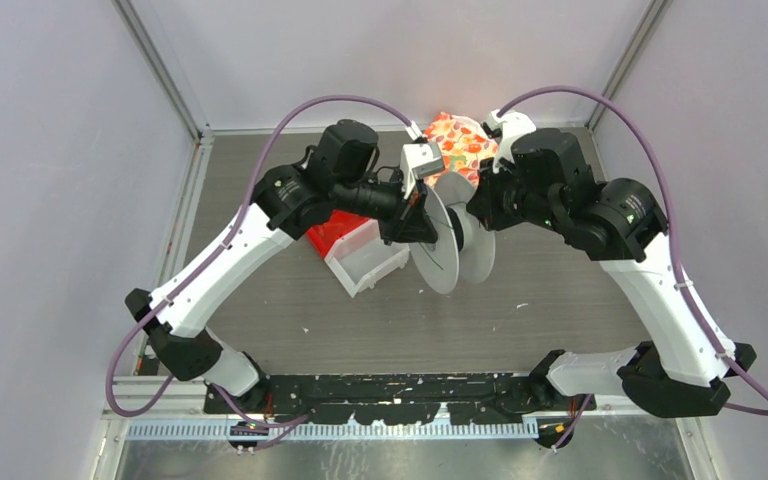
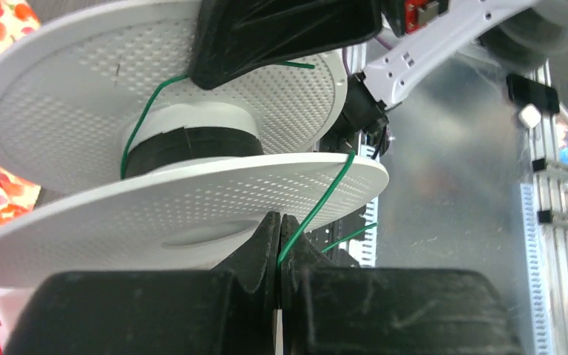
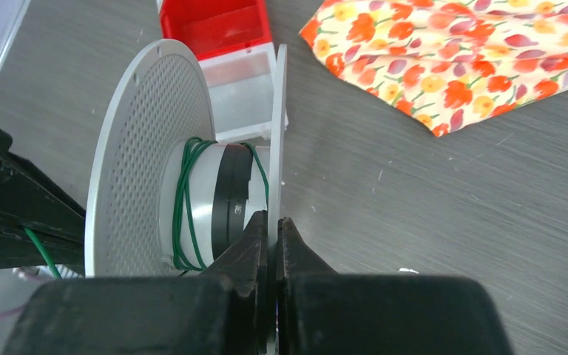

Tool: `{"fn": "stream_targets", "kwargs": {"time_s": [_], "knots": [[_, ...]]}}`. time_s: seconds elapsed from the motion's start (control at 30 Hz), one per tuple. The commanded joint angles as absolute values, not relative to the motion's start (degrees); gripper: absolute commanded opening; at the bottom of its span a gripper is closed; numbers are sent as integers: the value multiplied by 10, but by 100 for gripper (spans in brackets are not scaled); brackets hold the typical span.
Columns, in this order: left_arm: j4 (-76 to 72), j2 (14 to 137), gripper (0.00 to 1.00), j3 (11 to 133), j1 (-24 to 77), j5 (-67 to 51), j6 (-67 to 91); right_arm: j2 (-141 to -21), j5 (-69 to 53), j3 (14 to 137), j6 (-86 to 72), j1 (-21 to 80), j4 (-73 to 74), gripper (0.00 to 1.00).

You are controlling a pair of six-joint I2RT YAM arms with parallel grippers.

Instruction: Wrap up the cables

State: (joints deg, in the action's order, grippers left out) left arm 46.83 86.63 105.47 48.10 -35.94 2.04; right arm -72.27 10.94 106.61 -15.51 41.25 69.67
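A white perforated spool is held in the air between the two arms above the table. Thin green cable is wound in a few turns round its hub. My right gripper is shut on the rim of one spool flange. My left gripper is shut on the green cable, which runs up over the near flange to the hub. In the top view the left gripper is at the spool's left and the right gripper at its right.
A red bin and a clear bin lie on the table under the left arm. A flowered cloth lies at the back, also in the right wrist view. Purple hoses arch over both arms.
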Motion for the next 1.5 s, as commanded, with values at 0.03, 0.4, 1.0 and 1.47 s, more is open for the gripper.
{"fn": "stream_targets", "kwargs": {"time_s": [0.03,0.4,1.0,1.47], "knots": [[519,826,0,1072,467,-351,-103,-699,33,1082,-91,410,809,0],[500,764,1,1035,467,-311,-180,-718,-46,1059,-50,410,845,1],[543,757,2,1033,462,-244,-240,-688,-165,1058,-12,411,874,1],[545,774,1,1050,441,-254,-228,-660,-194,1083,-28,412,822,1]]}}
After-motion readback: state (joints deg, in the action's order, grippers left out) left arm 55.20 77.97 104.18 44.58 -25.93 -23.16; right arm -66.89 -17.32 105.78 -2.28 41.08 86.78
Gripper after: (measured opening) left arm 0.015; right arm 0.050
